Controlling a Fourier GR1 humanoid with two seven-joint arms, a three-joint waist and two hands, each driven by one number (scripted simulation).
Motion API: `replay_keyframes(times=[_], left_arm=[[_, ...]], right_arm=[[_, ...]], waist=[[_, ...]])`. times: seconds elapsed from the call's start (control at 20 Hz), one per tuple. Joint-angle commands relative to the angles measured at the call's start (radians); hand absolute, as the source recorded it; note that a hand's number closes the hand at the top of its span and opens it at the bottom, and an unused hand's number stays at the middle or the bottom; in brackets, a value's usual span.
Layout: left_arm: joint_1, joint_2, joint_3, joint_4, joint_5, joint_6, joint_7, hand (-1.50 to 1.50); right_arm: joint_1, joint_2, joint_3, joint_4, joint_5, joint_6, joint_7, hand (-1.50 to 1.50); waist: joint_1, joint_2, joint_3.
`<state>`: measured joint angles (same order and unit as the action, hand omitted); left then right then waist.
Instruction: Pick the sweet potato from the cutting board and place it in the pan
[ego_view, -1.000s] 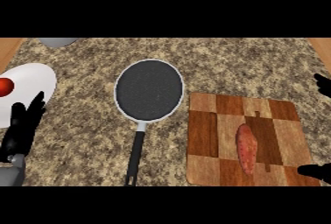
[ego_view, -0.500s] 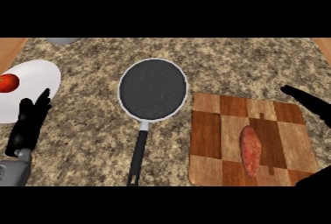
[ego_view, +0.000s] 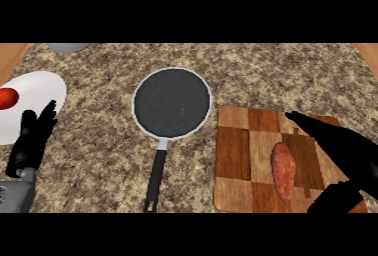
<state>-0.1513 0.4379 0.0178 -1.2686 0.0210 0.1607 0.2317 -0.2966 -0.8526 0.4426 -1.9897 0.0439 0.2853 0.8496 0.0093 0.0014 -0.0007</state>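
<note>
Cutting board (ego_view: 236, 167) edge beneath right hand (ego_view: 350, 154)

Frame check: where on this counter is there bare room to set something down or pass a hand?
Bare counter lies beyond the cutting board, right of the pan, and between the pan's handle and the left hand. Crowded: the board's right half, with the sweet potato and right hand.

The speckled counter (ego_view: 251, 75) carries a pan (ego_view: 171, 102), cutting board (ego_view: 236, 150) and white plate (ego_view: 40, 87).
</note>
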Motion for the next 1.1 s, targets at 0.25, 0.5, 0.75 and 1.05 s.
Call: replay_keyframes(times=[0.25, 0.5, 0.75, 1.05], left_arm=[[-0.014, -0.035, 0.026, 0.04, -0.051, -0.008, -0.035, 0.0], [0.027, -0.019, 0.077, 0.001, -0.044, -0.057, -0.022, 0.0], [0.078, -0.032, 0.075, -0.15, -0.052, -0.068, 0.069, 0.0], [0.013, -0.046, 0.111, -0.054, -0.085, -0.097, 0.037, 0.0]], right_arm=[[0.064, 0.152, 0.049, 0.045, 0.231, 0.066, 0.019, -1.5], [0.034, 0.224, -0.026, 0.081, 0.252, 0.187, 0.016, -1.5], [0.102, 0.298, -0.019, 0.072, 0.344, 0.184, -0.021, -1.5], [0.092, 0.369, -0.084, 0.186, 0.438, 0.237, -0.125, -1.5]], waist=[[-0.011, -0.001, 0.001], [-0.007, -0.001, 0.001], [-0.006, -0.003, 0.001], [-0.008, -0.002, 0.001]])
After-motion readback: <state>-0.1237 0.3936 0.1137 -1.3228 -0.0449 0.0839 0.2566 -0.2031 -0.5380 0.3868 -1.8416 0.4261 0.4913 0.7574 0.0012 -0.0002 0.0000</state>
